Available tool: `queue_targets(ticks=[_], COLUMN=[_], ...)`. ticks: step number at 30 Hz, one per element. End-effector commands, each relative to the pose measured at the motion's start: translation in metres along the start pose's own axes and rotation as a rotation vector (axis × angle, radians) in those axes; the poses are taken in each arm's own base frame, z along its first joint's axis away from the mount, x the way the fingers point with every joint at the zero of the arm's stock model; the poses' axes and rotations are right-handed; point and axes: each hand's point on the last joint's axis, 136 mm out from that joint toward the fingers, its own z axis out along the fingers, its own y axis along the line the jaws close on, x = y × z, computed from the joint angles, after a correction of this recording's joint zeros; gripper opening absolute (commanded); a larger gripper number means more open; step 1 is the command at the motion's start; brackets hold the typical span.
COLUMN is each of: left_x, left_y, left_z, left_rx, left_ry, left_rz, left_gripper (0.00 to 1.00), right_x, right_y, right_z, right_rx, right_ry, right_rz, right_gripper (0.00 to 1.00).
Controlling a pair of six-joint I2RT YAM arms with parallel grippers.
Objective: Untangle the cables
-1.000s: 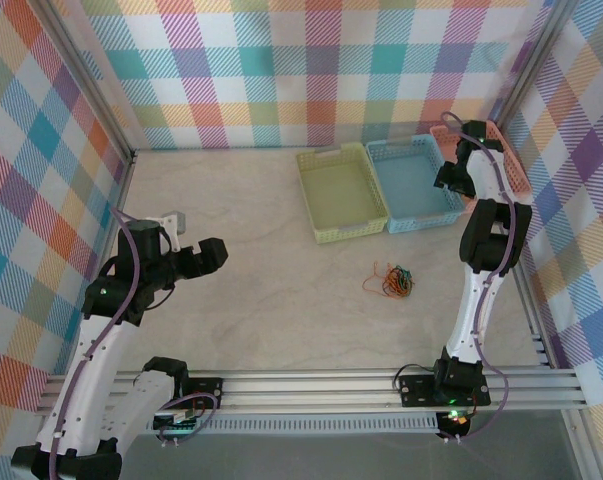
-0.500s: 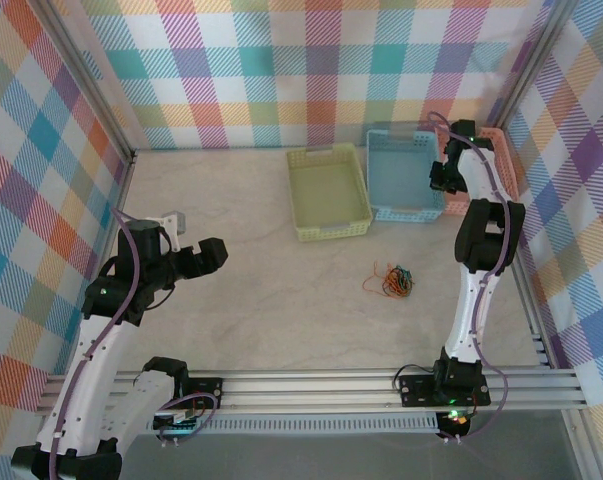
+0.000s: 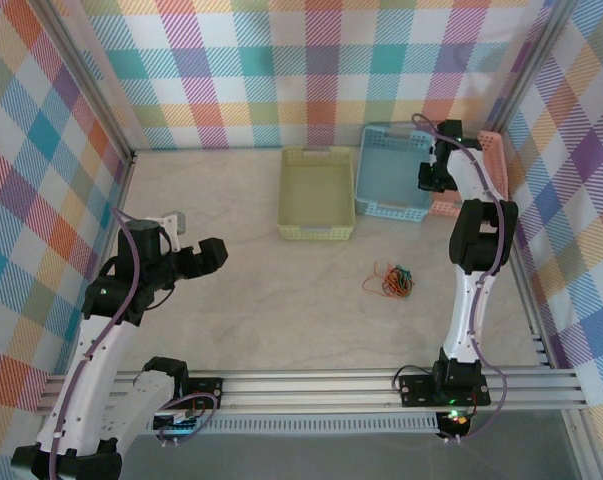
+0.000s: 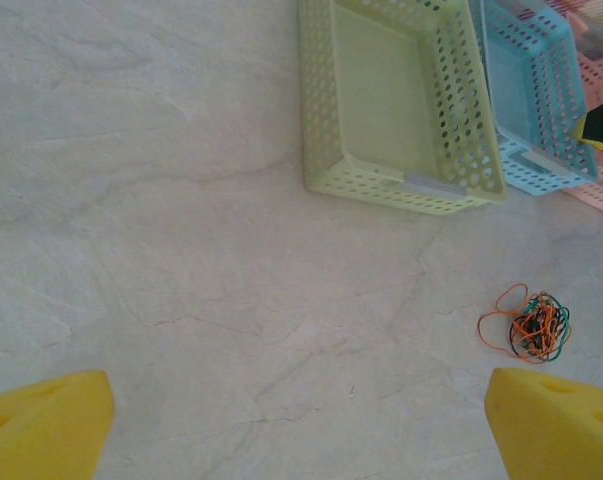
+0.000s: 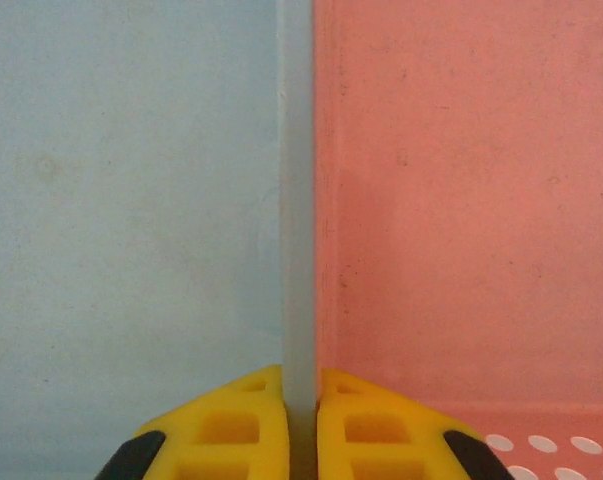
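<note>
Untangling not started: cables (image 3: 391, 281) sit in one knot on the desk (image 3: 261, 310), 4 o'clock of centre, well apart from both hands. Left hand (image 4: 301, 430) is wide and empty. Right hand (image 5: 301, 385) is clamped on the blue basket (image 3: 391, 211) wall at 1 o'clock. The right wrist view shows that pinch; the top view doesn't.

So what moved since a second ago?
The right arm shut its jaws on the wall of the blue basket and dragged it left; the green basket was pushed left too, and the pink basket shifted with it. The cables and the left arm, jaws open, stayed put.
</note>
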Motion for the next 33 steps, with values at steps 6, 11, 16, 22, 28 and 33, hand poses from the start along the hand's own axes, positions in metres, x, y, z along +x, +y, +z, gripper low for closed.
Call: queue_targets(ticks=[6, 11, 16, 22, 28, 33], left_x=[0.008, 0.008, 0.008, 0.008, 0.008, 0.008], left_y=[0.002, 0.003, 0.003, 0.004, 0.005, 0.006], left_z=[0.001, 0.002, 0.002, 0.002, 0.002, 0.003], left_rx=[-0.002, -0.003, -0.007, -0.01, -0.015, -0.021], left_ry=[0.024, 0.025, 0.025, 0.028, 0.027, 0.029], left_rz=[0.009, 0.008, 0.008, 0.005, 0.006, 0.006], left_gripper=[0.95, 0.95, 0.95, 0.95, 0.95, 0.95], right_x=[0.026, 0.037, 0.051, 0.06, 0.062, 0.064], right_y=[0.039, 0.041, 0.051, 0.069, 0.088, 0.105], right_z=[-0.013, -0.018, -0.026, -0.032, -0.03, -0.024], right_rx=[-0.112, -0.12, -0.153, -0.174, -0.185, -0.196], right_ry=[0.028, 0.035, 0.029, 0.04, 0.046, 0.057], right_rz=[-0.117, -0.093, -0.086, -0.08, -0.048, -0.05], right_gripper=[0.0, 0.0, 0.0, 0.0, 0.0, 0.0])
